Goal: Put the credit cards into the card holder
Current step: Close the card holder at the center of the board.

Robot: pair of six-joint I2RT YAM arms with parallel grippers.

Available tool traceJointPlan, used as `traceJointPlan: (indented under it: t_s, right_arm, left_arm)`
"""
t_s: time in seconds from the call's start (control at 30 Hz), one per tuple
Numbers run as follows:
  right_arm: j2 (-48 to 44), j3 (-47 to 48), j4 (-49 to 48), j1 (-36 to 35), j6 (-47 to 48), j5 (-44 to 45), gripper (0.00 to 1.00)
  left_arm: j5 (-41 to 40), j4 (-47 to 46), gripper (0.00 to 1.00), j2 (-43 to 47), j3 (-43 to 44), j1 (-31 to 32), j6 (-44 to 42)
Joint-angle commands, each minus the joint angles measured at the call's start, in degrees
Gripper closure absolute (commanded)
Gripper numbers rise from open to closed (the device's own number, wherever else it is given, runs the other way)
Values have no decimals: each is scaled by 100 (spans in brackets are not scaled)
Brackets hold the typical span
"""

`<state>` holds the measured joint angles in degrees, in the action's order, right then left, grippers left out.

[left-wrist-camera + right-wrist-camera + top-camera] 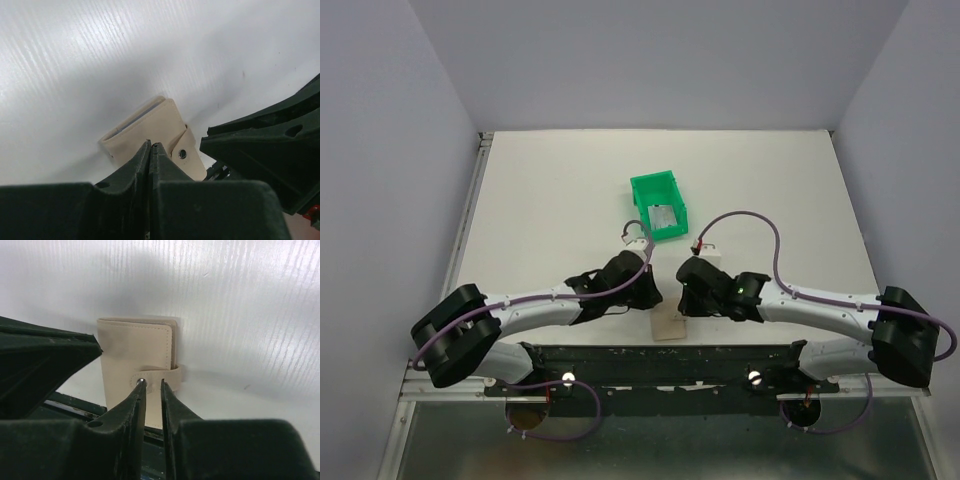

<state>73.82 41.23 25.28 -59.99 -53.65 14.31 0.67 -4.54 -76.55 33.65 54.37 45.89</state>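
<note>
The card holder point(135, 347) lies closed at the near edge of the table point(550, 200), about midway along that edge and between the two grippers, with its lower end stopping just short of the dark rail there. Its tan strap point(170, 374) wraps round from the right side onto the front cover, and a small metal snap point(182, 154) sits at the strap's end. The left gripper point(151, 146) comes in from the left with its fingers pinched almost together, and it has nothing between them, the holder lying just beyond the tips. The right gripper point(152, 382) points at the strap end with its jaws parted by a narrow gap and nothing caught in it; one fingertip point(141, 385) sits right at the snap. Farther back, near the middle of the table, stands a green bin point(645, 187), and a silver-grey credit card point(666, 219) lies inside it, well apart from the holder.
</note>
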Motion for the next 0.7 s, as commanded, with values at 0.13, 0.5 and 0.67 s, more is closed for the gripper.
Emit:
traceJointPlan:
  t_s: [0.13,0.5,0.67]
  right_arm:
    - [-175,184,30,57,566,-129,78]
    - [141,166,-480,84,733,-604,85]
    - [220,210,-489,84,768,-639,85]
  left_arm:
    - [452,-803,86,-132,-385,284,43]
    - [408,-1058,86,-255,-623,557,254]
    - [338,-1015,87,-176,-675,566,263]
